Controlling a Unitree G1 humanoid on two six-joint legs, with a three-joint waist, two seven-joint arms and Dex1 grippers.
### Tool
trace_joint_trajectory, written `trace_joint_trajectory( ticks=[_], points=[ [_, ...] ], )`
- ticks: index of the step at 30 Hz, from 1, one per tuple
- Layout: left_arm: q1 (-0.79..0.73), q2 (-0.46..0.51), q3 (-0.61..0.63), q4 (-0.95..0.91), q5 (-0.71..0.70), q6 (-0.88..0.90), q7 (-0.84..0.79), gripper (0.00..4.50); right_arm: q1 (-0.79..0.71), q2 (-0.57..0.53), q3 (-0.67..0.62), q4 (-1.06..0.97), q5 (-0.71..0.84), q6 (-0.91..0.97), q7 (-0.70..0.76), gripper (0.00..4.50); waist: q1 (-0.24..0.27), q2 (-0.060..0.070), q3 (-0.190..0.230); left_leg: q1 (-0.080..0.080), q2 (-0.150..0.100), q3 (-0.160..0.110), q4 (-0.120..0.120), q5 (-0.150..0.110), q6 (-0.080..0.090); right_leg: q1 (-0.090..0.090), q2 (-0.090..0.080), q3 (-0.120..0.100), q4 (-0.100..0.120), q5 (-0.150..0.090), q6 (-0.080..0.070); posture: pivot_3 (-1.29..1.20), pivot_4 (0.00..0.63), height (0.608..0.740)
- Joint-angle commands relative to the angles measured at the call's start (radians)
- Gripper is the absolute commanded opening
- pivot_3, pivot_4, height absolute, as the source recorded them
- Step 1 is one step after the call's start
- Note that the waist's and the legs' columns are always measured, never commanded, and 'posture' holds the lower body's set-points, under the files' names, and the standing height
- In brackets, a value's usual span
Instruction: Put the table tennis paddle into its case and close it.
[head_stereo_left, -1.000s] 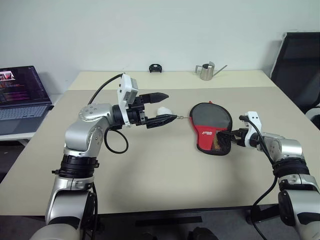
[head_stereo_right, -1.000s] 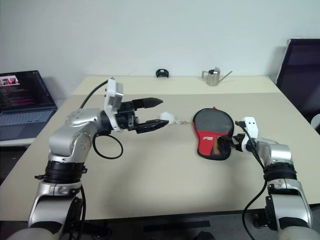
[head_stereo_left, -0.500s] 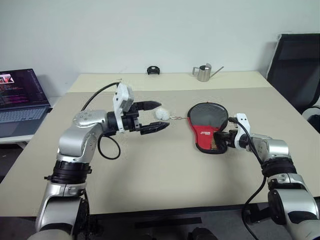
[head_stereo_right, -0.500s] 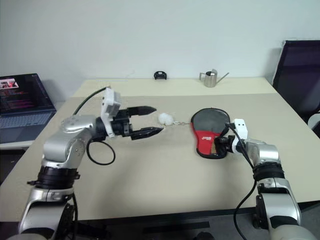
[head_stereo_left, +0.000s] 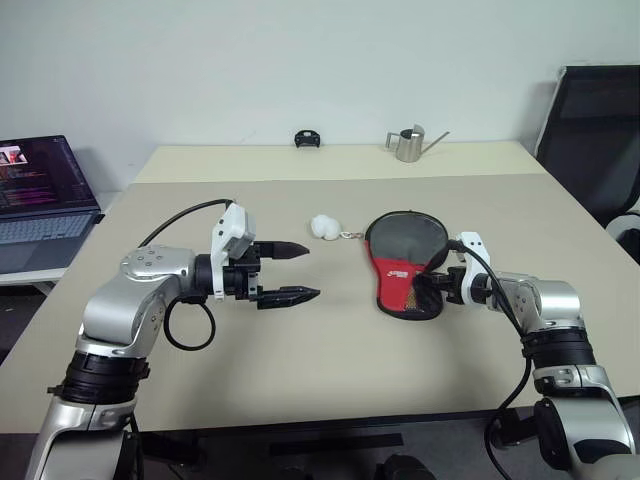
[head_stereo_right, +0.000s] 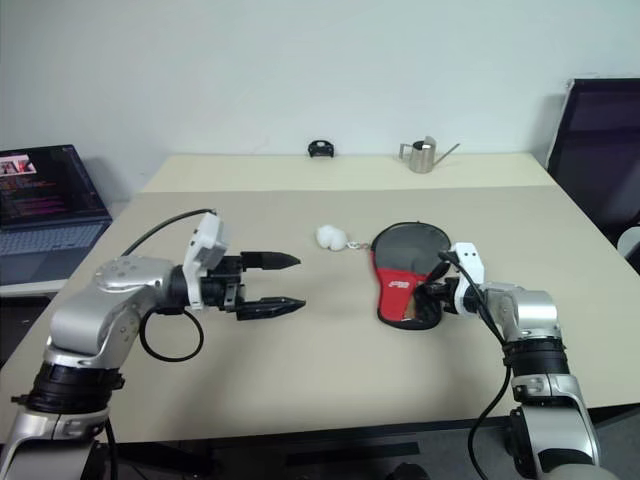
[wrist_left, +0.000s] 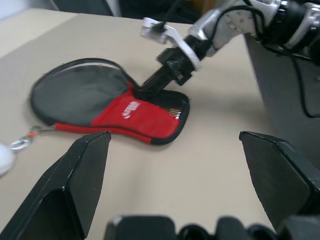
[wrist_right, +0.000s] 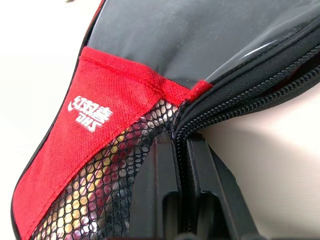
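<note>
The case (head_stereo_left: 402, 262) lies flat on the table (head_stereo_left: 330, 370), a bit right of the middle. Its black round part points to the far side & its red part w/ the mesh pocket is at the near end. A small white logo sits on the red part. The zipper rim (wrist_right: 235, 97) runs along the right edge of the case.

The right gripper (head_stereo_left: 436, 288) is pinched tight on the case, at the near right edge, right where the zipper rim meets the mesh. In the right wrist view its two black fingers (wrist_right: 162, 192) press together w/ the edge of the fabric between them.

The white ball (head_stereo_left: 323, 226) lies on the table just left of the case, tied to it by a short cord.

The left gripper (head_stereo_left: 292, 270) hangs over the table, well left of the case, pointing right. Its two fingers are spread wide w/ nothing between them.

The paddle can't be seen for sure; something shows through the mesh, but can't tell what.

Far side of the table: a small metal watering can (head_stereo_left: 409, 145) & a small black thing (head_stereo_left: 306, 138). A laptop (head_stereo_left: 40, 185) sits open on a desk to the left. A black chair (head_stereo_left: 592, 135) stands at the far right.
</note>
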Motion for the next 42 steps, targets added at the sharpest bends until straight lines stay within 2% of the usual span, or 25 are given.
trace_joint_trajectory(
  ticks=[1,10,18,21,25,32,37,42],
  points=[
    [0.012,0.022,-0.002,-0.06,-0.033,0.011,-0.025,4.5,0.019,0.01,0.044,-0.118,0.065,0.06,0.057,0.04,0.001,0.0,0.0,0.0,0.0,0.0,0.0,0.0,0.0,0.0,0.0,0.0,0.0,0.0,0.0,0.0,0.15,0.74],
    [0.053,0.046,-0.004,-0.107,-0.055,0.029,-0.048,4.5,0.111,0.017,0.037,-0.328,0.14,0.194,0.019,0.04,0.011,0.0,0.0,-0.003,0.0,-0.002,0.0,0.0,0.0,0.0,0.0,-0.002,-0.003,0.0,0.0,0.0,0.15,0.74],
    [0.086,0.058,-0.012,-0.139,-0.066,0.032,-0.054,4.5,0.231,0.039,-0.083,-0.529,0.199,0.368,-0.1,0.04,0.026,0.001,0.001,-0.005,0.0,-0.003,0.0,0.0,0.0,0.0,0.0,-0.003,-0.006,0.0,0.0,0.0,0.15,0.74],
    [0.091,0.061,-0.02,-0.139,-0.065,0.027,-0.062,4.5,0.289,0.075,-0.151,-0.627,0.213,0.454,-0.155,0.04,0.034,0.001,0.001,-0.006,0.0,-0.004,0.0,0.0,0.0,0.0,0.0,-0.004,-0.007,0.0,0.0,0.0,0.15,0.74],
    [0.083,0.057,-0.036,-0.142,-0.067,0.03,-0.062,4.5,0.341,0.177,-0.251,-0.746,0.2,0.565,-0.245,0.04,0.037,0.001,0.001,-0.006,0.0,-0.004,0.0,0.0,0.0,0.0,-0.001,-0.004,-0.007,0.0,0.0,0.0,0.15,0.74],
    [0.081,0.057,-0.053,-0.142,-0.07,0.024,-0.068,4.5,0.435,0.33,-0.343,-0.881,0.234,0.582,-0.392,0.04,0.036,0.001,0.001,-0.006,-0.001,-0.004,0.0,0.0,0.0,0.0,-0.001,-0.004,-0.007,0.0,0.0,0.0,0.15,0.74],
    [0.085,0.061,-0.056,-0.146,-0.072,0.024,-0.077,4.5,0.512,0.379,-0.356,-0.952,0.291,0.582,-0.463,0.04,0.036,0.001,0.001,-0.006,-0.001,-0.004,0.0,0.0,0.0,0.0,-0.001,-0.004,-0.008,0.0,0.0,0.0,0.15,0.74],
    [0.086,0.068,-0.059,-0.145,-0.071,0.022,-0.097,4.5,0.565,0.375,-0.371,-0.985,0.368,0.582,-0.518,0.04,0.036,0.001,0.001,-0.006,-0.001,-0.004,0.0,0.0,0.0,0.0,-0.001,-0.004,-0.008,0.0,0.0,0.0,0.15,0.74]
  ],
)
